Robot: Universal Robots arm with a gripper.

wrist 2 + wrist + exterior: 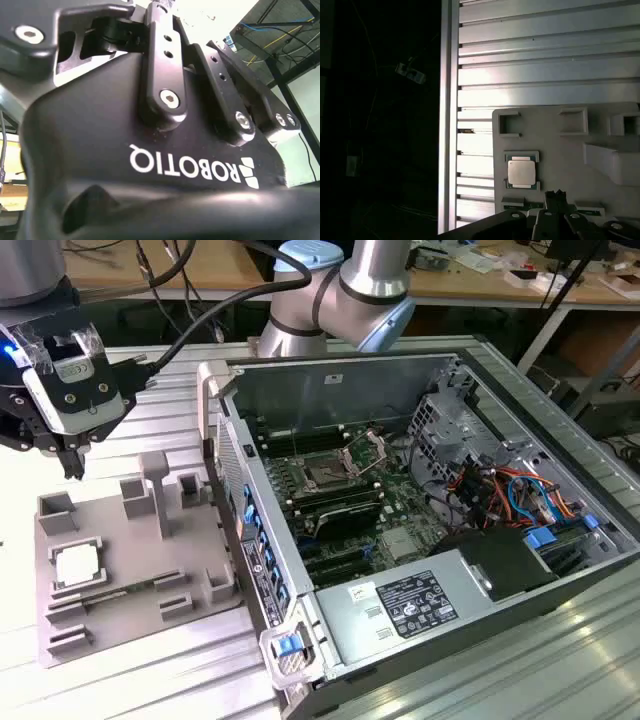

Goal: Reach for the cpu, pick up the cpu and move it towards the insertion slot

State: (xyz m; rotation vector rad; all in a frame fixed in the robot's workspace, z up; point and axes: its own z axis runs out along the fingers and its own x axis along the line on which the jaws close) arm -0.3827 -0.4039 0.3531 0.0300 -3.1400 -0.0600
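At eight o'clock in the exterior view lay the cpu (77, 562), seemingly light, stiff and fragile; opposite edges suited gripping. The gripper (72, 465) was pressed together, empty.

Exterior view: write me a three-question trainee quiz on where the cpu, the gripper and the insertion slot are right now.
1. Fill in: the small dark square insertion slot with its shiny silver frame sits on the green ____ inside the open grey metal computer case.
2. True or false: the silvery-white flat square cpu lies in the grey moulded plastic tray.
3. Pick one: the black gripper hangs A) above the tray, B) inside the computer case, C) on the insertion slot.
Key: 1 circuit board; 2 true; 3 A.
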